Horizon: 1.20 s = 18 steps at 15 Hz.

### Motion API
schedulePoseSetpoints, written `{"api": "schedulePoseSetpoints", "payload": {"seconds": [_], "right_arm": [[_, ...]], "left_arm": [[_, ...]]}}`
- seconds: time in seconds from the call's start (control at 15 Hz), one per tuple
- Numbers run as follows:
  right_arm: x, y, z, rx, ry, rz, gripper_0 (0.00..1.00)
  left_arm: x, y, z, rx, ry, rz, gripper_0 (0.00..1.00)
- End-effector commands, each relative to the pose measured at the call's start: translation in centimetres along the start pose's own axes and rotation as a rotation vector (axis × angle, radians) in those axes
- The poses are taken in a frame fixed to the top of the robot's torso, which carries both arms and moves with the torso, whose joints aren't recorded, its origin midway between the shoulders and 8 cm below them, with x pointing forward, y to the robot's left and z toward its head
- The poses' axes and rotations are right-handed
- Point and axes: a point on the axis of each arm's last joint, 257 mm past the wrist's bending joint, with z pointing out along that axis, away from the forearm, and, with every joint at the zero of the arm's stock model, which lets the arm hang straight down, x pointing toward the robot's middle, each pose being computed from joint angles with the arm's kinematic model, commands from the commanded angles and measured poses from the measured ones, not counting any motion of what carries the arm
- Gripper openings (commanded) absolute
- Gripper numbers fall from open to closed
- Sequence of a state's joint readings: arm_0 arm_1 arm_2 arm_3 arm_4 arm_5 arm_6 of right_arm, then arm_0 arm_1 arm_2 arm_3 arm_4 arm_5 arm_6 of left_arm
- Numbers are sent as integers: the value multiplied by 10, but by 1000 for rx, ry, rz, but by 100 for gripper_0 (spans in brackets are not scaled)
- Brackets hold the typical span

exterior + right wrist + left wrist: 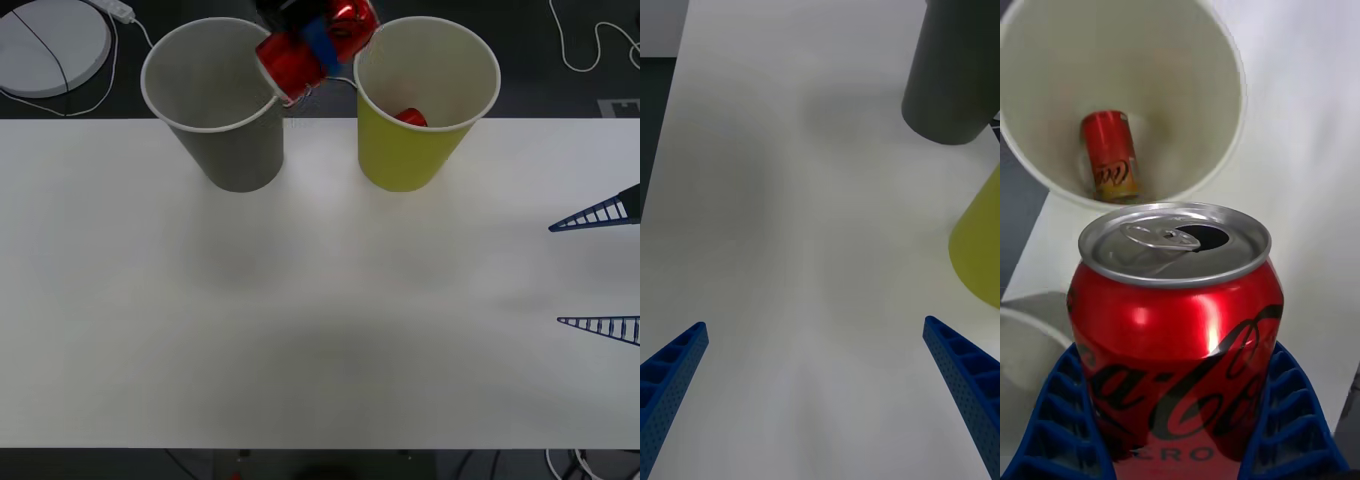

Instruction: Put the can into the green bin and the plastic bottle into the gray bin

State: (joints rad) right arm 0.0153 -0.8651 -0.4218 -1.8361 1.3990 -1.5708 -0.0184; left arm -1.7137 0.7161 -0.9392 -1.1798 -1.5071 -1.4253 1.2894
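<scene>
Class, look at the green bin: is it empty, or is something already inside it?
Not empty. A small red can lies on the bottom of the green bin, while the left gripper holds another can.

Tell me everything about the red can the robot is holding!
The can is shiny red metal with black script lettering and a silver top. Its pull tab lies flat and the mouth is open. The left gripper squeezes it between blue ribbed fingers. It hangs tilted in the air between the gray bin and the green bin.
</scene>
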Motion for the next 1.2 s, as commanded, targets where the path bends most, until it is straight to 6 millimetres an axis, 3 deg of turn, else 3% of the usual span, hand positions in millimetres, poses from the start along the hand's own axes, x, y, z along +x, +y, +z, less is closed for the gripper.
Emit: {"api": "schedulePoseSetpoints", "payload": {"seconds": [0.07, 0.33, 0.53, 0.8, 1.2], "right_arm": [[0, 0, 0, 0, 0, 0, 100], [0, 0, 0, 0, 0, 0, 100], [0, 0, 0, 0, 0, 0, 100], [0, 0, 0, 0, 0, 0, 100], [0, 0, 0, 0, 0, 0, 100]], "left_arm": [[-47, 2, 9, -9, -27, -55, 0], [-109, -2, 38, -55, -89, -125, 0], [-131, -6, 61, -93, -130, -139, 0], [-138, -2, 78, -134, -152, -138, 0], [-139, 9, 77, -155, -174, -160, 0]]}}
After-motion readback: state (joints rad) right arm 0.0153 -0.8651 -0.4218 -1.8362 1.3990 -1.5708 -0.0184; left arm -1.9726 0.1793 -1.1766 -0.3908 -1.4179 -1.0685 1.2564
